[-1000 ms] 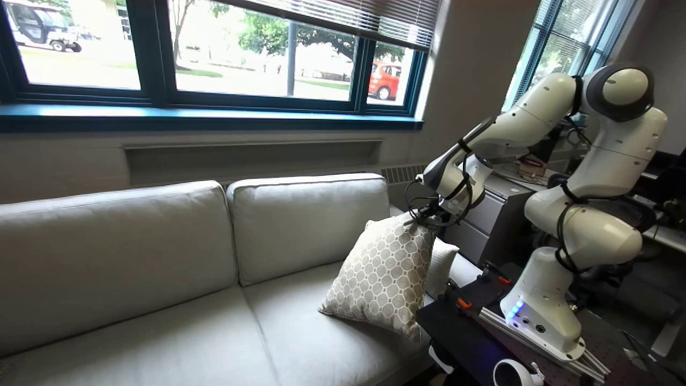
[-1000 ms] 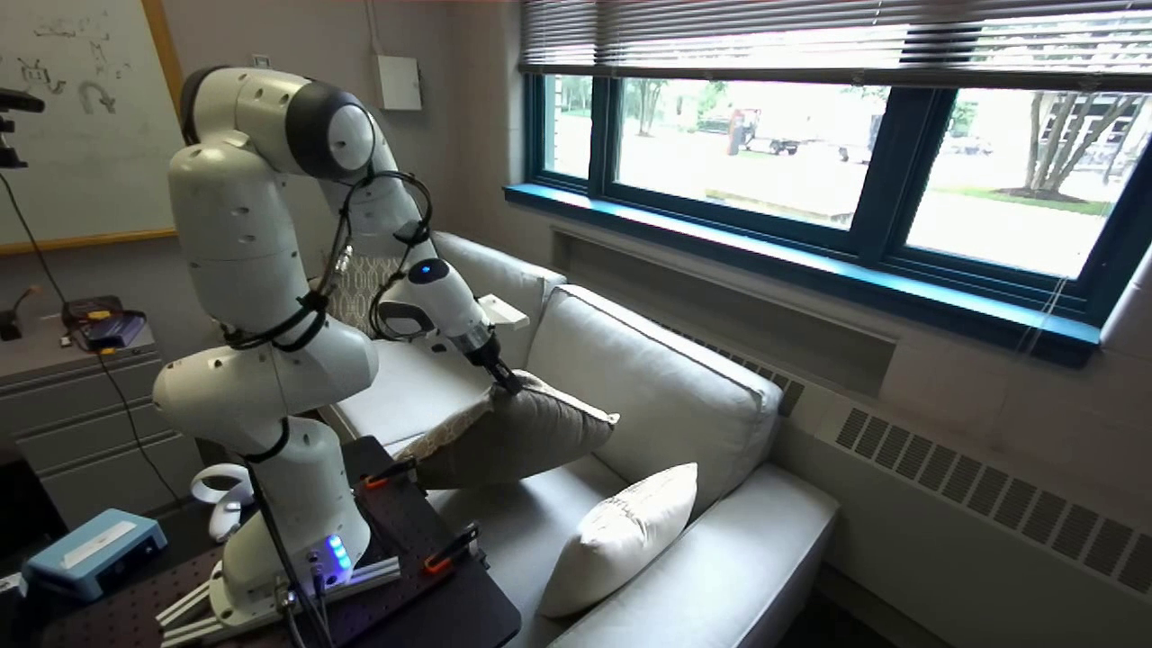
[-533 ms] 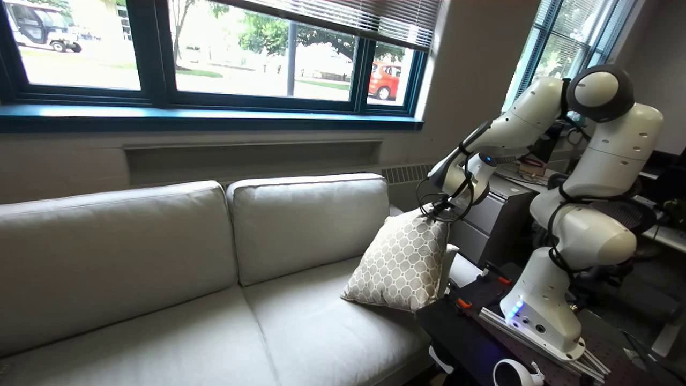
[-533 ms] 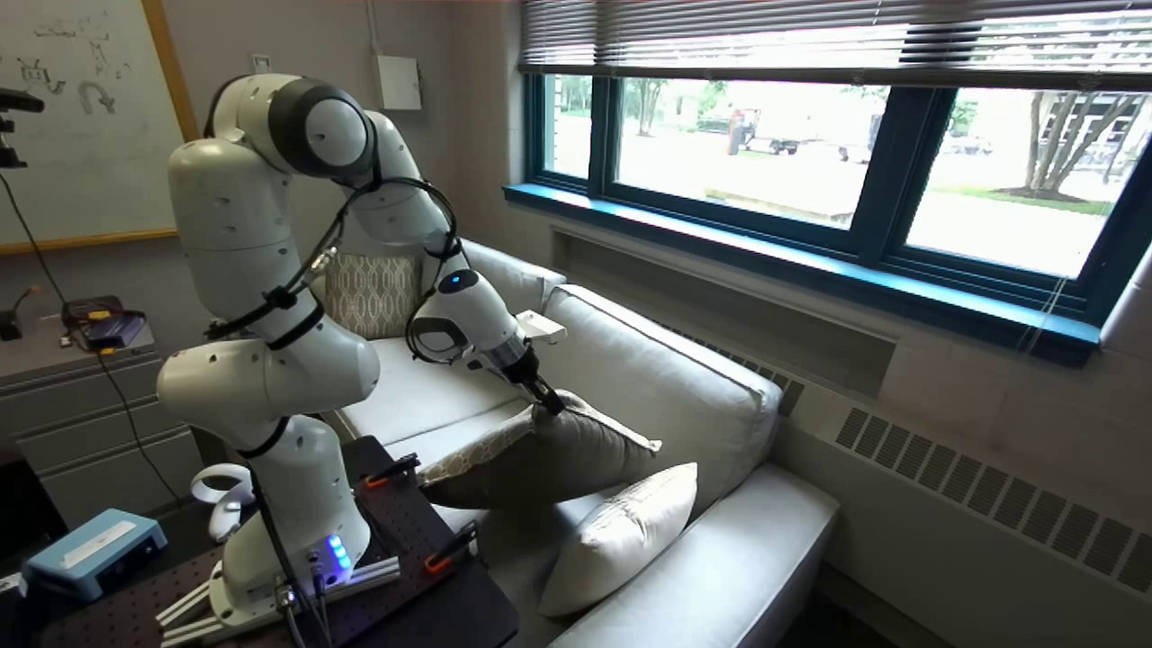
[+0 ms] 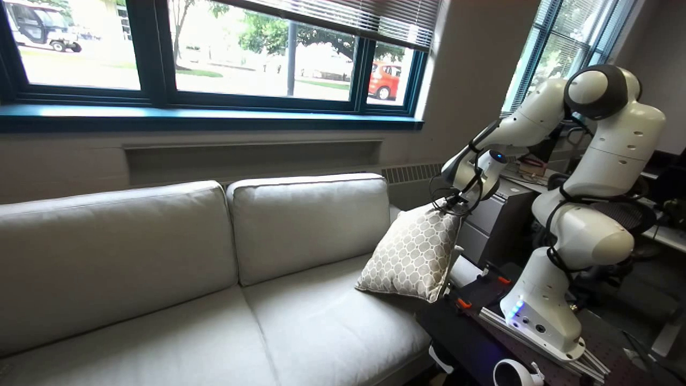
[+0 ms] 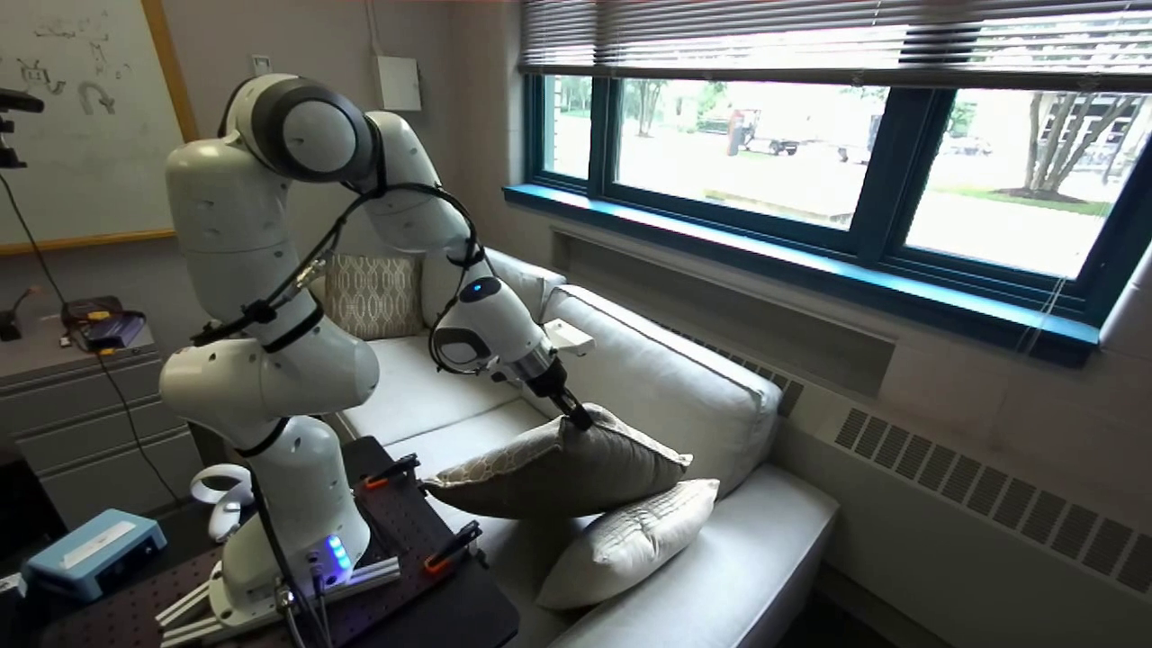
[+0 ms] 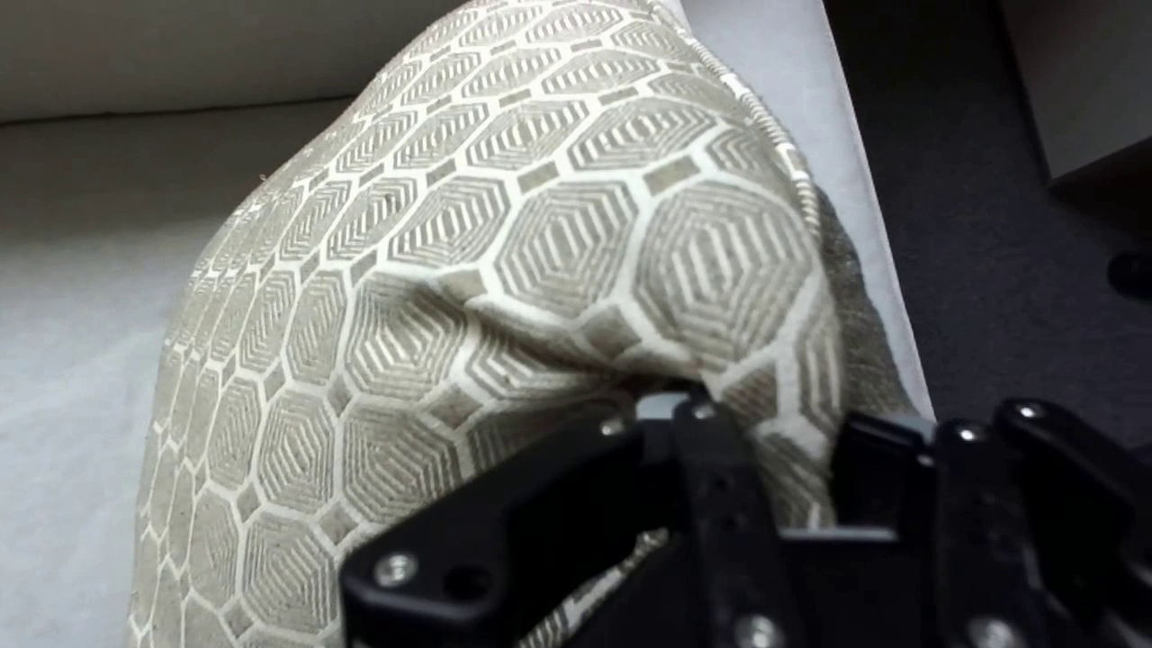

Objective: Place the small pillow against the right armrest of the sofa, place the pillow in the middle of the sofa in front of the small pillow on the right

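While our gripper [image 6: 580, 418] clamps tight on the lattice-patterned pillow [image 5: 410, 249], seemingly against the small off-white pillow [image 6: 630, 547], we're likely mid step two; next, settle it in front, release

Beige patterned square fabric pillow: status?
Black two-finger gripper closed on patterned pillow. Pillow tilted. Small off-white rectangular fabric pillow between it and light-grey upholstered armrest, apparently touching both.
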Controlling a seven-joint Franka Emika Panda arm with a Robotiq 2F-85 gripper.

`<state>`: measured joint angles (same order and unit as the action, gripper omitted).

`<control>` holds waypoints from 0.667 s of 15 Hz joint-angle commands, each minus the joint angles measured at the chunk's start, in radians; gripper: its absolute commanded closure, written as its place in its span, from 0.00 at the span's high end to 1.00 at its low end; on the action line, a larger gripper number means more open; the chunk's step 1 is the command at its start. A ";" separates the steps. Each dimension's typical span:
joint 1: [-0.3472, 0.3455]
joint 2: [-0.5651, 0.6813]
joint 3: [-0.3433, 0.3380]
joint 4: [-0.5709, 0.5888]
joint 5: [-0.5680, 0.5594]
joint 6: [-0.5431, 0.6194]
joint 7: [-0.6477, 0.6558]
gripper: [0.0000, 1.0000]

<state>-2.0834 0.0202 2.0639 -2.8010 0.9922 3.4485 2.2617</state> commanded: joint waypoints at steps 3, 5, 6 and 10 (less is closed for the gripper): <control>-0.067 0.098 -0.020 -0.002 -0.129 0.057 -0.090 0.02; -0.117 0.079 0.009 -0.003 -0.198 0.056 -0.096 0.02; -0.142 0.055 0.031 0.010 -0.235 0.054 -0.096 0.02; -0.179 0.006 0.095 0.057 -0.283 0.042 -0.143 0.02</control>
<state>-2.2197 0.0484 2.0983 -2.7954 0.7346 3.4496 2.1587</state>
